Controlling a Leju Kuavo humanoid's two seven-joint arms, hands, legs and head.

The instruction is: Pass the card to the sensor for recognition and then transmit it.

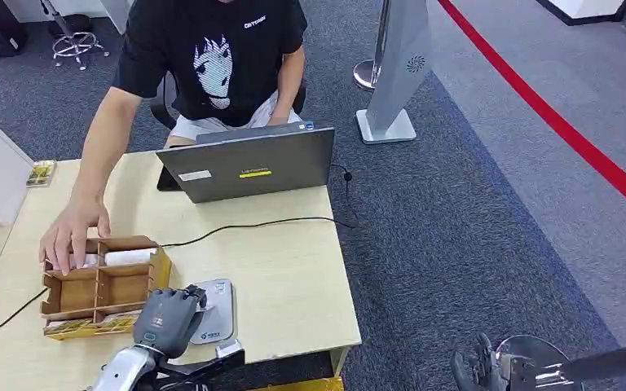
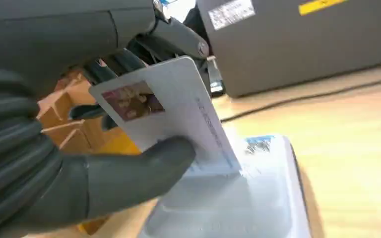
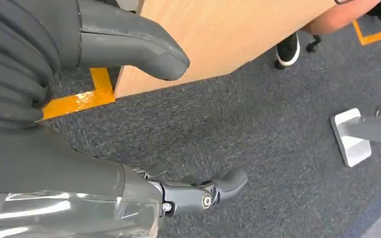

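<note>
Office reception setting: person [image 1: 212, 65] sitting behind a light wooden desk [image 1: 293, 269] bearing a laptop [image 1: 249, 163], grey carpet [image 1: 473, 228] running under a red floor line [image 1: 570, 134].

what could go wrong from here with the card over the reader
1. The left hand pinches the card near one edge, tilted over the sensor; it might slip out or fail to read at that angle.
2. The wooden organizer sits right beside the hand, so a sideways move could knock it.
3. A person's hand rests on the organizer, close to the robot's arm, so contact is possible.
</note>
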